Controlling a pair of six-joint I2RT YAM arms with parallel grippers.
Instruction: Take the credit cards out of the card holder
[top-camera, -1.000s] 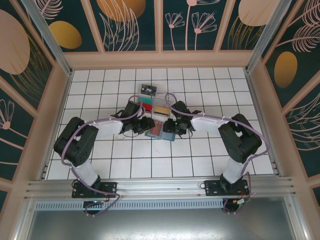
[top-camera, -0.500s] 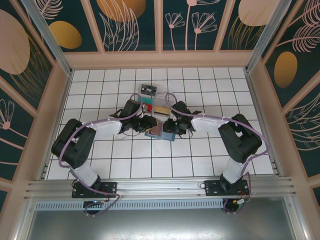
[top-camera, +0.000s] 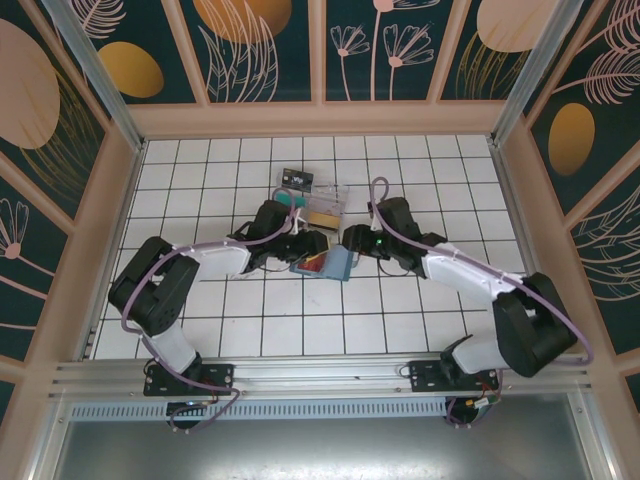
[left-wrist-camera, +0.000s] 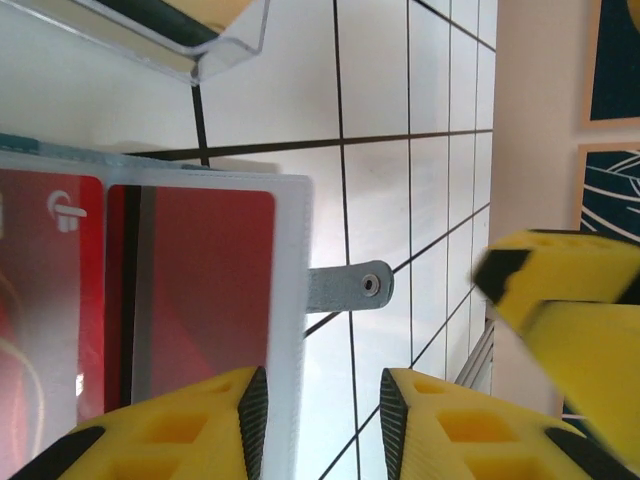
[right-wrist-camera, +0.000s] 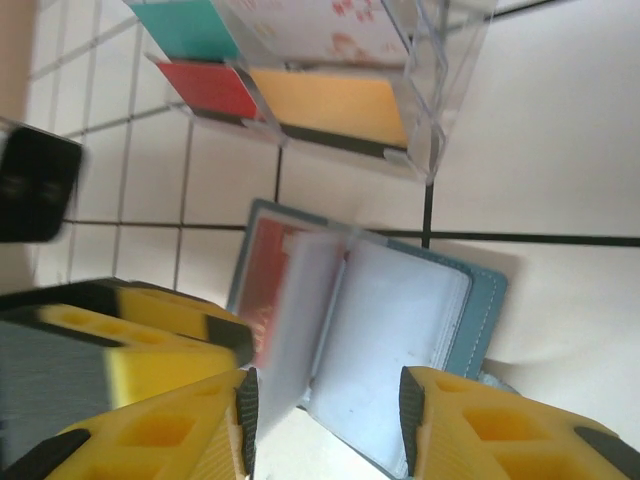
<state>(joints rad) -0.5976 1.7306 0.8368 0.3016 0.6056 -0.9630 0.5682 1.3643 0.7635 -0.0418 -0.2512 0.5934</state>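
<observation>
The teal card holder (top-camera: 338, 266) lies open on the tiles between both grippers. A reddish credit card (left-wrist-camera: 200, 270) sits inside a clear sleeve, with a second red card face (left-wrist-camera: 40, 300) to its left. My left gripper (left-wrist-camera: 322, 425) is open, and the sleeve's edge lies just beside its left pad (left-wrist-camera: 252, 415). The holder's grey snap tab (left-wrist-camera: 345, 287) sticks out past it. In the right wrist view the card holder (right-wrist-camera: 485, 300) shows a blurred clear page standing up over the red card (right-wrist-camera: 262, 260). My right gripper (right-wrist-camera: 328, 420) is open over the holder's near edge.
A clear divided tray (top-camera: 335, 197) with coloured cards stands just behind the holder, its corner (right-wrist-camera: 440, 70) close above it. A small black card (top-camera: 297, 179) lies beyond the tray. The two grippers (top-camera: 312, 245) (top-camera: 352, 240) are close together. Wooden walls ring the tiled floor.
The right arm has swung its elbow out to the right and its gripper has risen above the holder. The holder now lies open with the red card showing. The left gripper edged right.
</observation>
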